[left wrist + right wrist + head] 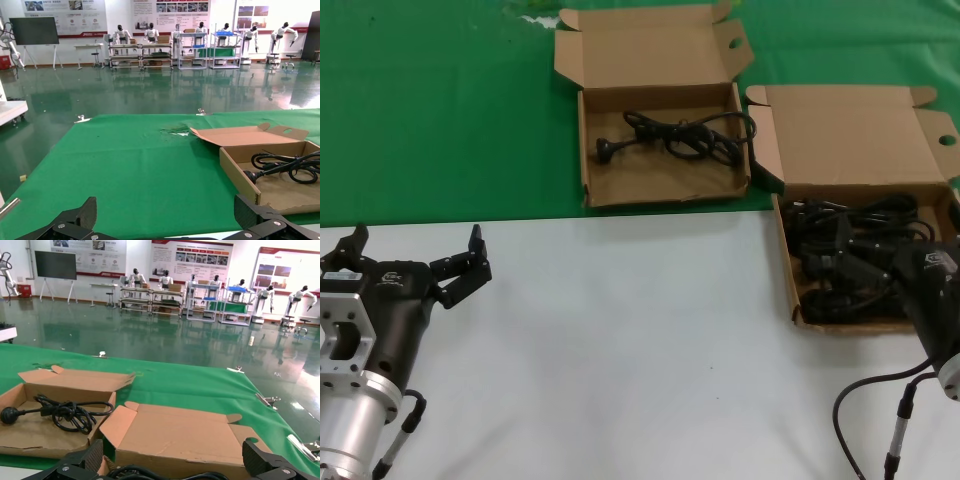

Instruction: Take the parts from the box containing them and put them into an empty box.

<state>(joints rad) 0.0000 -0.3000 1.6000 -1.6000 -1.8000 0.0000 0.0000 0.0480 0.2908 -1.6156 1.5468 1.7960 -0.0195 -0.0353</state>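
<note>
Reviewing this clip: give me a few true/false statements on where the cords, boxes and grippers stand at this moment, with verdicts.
1. The square box holds one cord. True.
2. The wide box is empty. False: it holds a pile of cords.
3. The left gripper is over the square box. False: it is over the white table, well short of that box, fingers spread.
4. The right gripper is at the wide box, fingers apart. True.
5. Both lids are closed. False: both stand open.
</note>
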